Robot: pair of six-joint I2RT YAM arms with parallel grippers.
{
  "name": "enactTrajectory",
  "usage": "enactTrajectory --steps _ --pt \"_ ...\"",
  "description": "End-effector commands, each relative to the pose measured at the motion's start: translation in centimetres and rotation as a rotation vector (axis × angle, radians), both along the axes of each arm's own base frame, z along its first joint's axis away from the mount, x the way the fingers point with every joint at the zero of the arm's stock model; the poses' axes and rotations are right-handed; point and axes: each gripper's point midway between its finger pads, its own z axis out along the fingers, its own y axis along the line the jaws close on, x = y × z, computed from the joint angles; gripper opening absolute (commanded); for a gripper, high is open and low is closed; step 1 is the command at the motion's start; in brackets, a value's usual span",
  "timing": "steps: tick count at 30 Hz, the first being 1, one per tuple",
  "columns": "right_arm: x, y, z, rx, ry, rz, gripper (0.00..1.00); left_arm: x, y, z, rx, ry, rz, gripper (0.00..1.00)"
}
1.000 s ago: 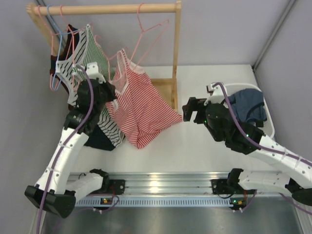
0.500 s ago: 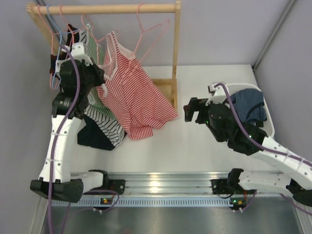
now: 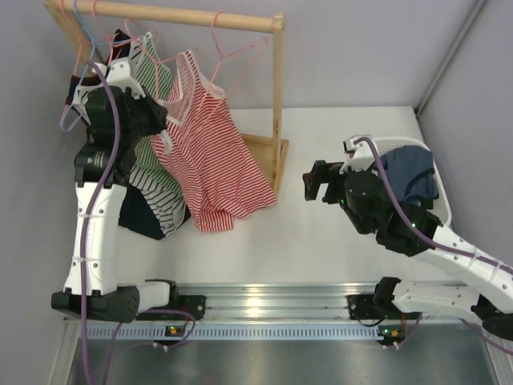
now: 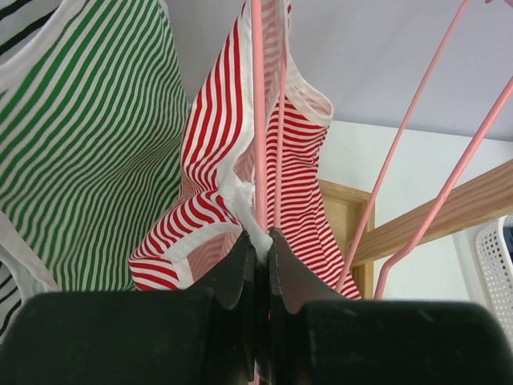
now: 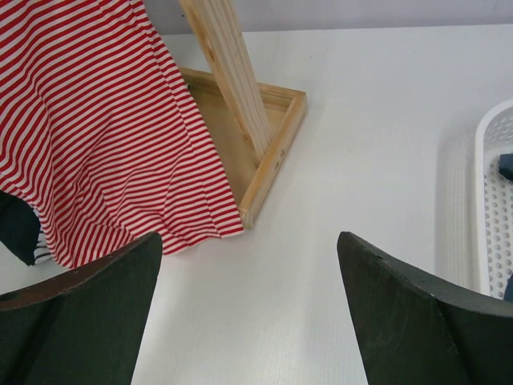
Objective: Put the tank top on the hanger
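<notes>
- Since a second ago, the left arm (image 3: 96, 208) has swung up and to the left. It took the small red-and-white striped tank top (image 3: 208, 160) along, and the tall wooden clothes rack (image 3: 277, 96) has shifted left too.
- The white bench (image 3: 321, 241) holds the rack and everything else.
- The right arm (image 3: 417, 233) reaches over the bench near the rack's foot. Its right jaws are spread wide apart with nothing between them.
- The tank top hangs up by the rack's rail, just beside a green-and-white striped top (image 3: 156, 80). Its bottom edge reaches down by the rack's wooden foot.
- A white plastic basket (image 5: 493, 224) sits at the right side of the bench with a dark blue garment (image 3: 409, 172) in it.
- The left jaws are pinched tight on the white edge of the tank top.
- A thin pink wire hanger (image 4: 258, 96) runs down inside the tank top to those left jaws.
</notes>
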Motion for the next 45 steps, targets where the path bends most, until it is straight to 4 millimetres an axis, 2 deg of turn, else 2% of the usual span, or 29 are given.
enactTrajectory --steps 1,5,10,13,16,18,19,20,22,23,26,27,29,32,37,39,40,41,45 --pt "-0.4 0.0 0.5 0.012 -0.017 0.019 0.90 -1.8 -0.1 7.0 -0.010 -0.260 -0.022 0.00" --pt "-0.1 0.6 0.0 -0.002 -0.013 0.025 0.91 -2.6 0.3 5.7 0.006 -0.235 -0.010 0.00" --pt "0.6 2.2 -1.1 -0.016 0.003 0.042 0.91 -3.9 1.0 5.3 0.037 -0.225 0.017 0.00" --pt "1.3 2.8 -1.2 -0.014 0.001 0.047 0.92 -3.8 1.3 5.1 0.061 -0.218 0.028 0.00" --pt "2.4 3.5 -1.6 -0.003 0.019 0.062 0.91 -3.4 2.0 6.2 0.075 -0.245 0.066 0.00" --pt "3.1 3.6 -2.2 0.004 0.036 0.069 0.91 -3.4 2.3 7.6 0.082 -0.279 0.081 0.00" --pt "3.5 3.6 -2.3 0.008 0.038 0.067 0.91 -2.8 2.5 7.6 0.090 -0.273 0.094 0.00" --pt "4.1 3.4 -2.7 0.005 0.048 0.055 0.91 -2.8 2.7 8.6 0.102 -0.293 0.100 0.00" --pt "4.5 3.5 -3.2 0.009 0.061 0.062 0.91 -1.6 3.0 8.6 0.119 -0.284 0.116 0.00" --pt "5.0 3.3 -3.4 0.015 0.063 0.053 0.91 -1.6 3.2 9.4 0.128 -0.300 0.127 0.00" --pt "5.9 3.3 -4.2 0.021 0.073 0.043 0.91 -0.5 3.1 10.1 0.133 -0.308 0.126 0.00" --pt "6.2 3.4 -4.7 0.017 0.084 0.040 0.91 0.3 3.1 9.5 0.139 -0.286 0.122 0.00" --pt "6.9 3.3 -5.4 0.019 0.093 0.024 0.92 0.8 3.1 9.4 0.143 -0.279 0.126 0.00" --pt "7.7 4.0 -6.1 0.034 0.090 0.020 0.94 1.9 3.4 8.2 0.142 -0.249 0.127 0.00" --pt "8.6 4.5 -6.2 0.049 0.076 0.009 0.96 3.8 3.9 5.7 0.138 -0.194 0.115 0.00" --pt "9.0 4.6 -6.5 0.054 0.074 -0.004 0.96 4.2 3.9 5.2 0.121 -0.183 0.103 0.00" --pt "9.3 4.6 -6.5 0.058 0.069 -0.011 0.96 4.5 3.1 4.8 0.109 -0.175 0.056 0.00" --pt "9.5 4.6 -6.6 0.062 0.069 -0.018 0.96 4.6 4.1 4.4 0.101 -0.164 0.075 0.00" --pt "10.5 4.6 -7.7 0.073 0.070 -0.067 0.97 5.0 3.6 2.7 0.080 -0.107 0.051 0.00"
